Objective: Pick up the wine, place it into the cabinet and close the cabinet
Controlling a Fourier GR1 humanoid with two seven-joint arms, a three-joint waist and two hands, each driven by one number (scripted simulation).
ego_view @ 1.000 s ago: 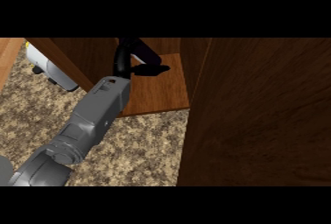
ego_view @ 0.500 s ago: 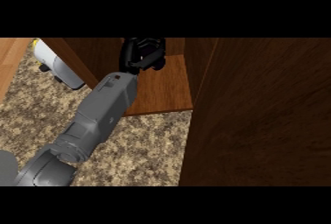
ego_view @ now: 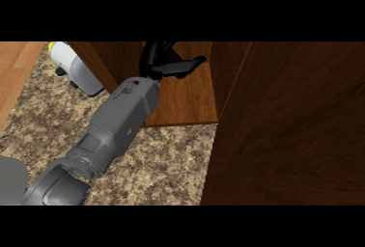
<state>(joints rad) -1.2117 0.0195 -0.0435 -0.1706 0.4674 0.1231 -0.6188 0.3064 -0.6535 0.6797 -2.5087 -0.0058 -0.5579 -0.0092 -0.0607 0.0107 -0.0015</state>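
The black left hand (ego_view: 165, 65) reaches over the brown wooden cabinet shelf (ego_view: 187, 99), fingers (ego_view: 187, 66) apart and holding nothing. No wine bottle shows anywhere. Best to draw the arm clear over the speckled bench (ego_view: 153, 159) before swinging the dark door (ego_view: 292, 125) shut.
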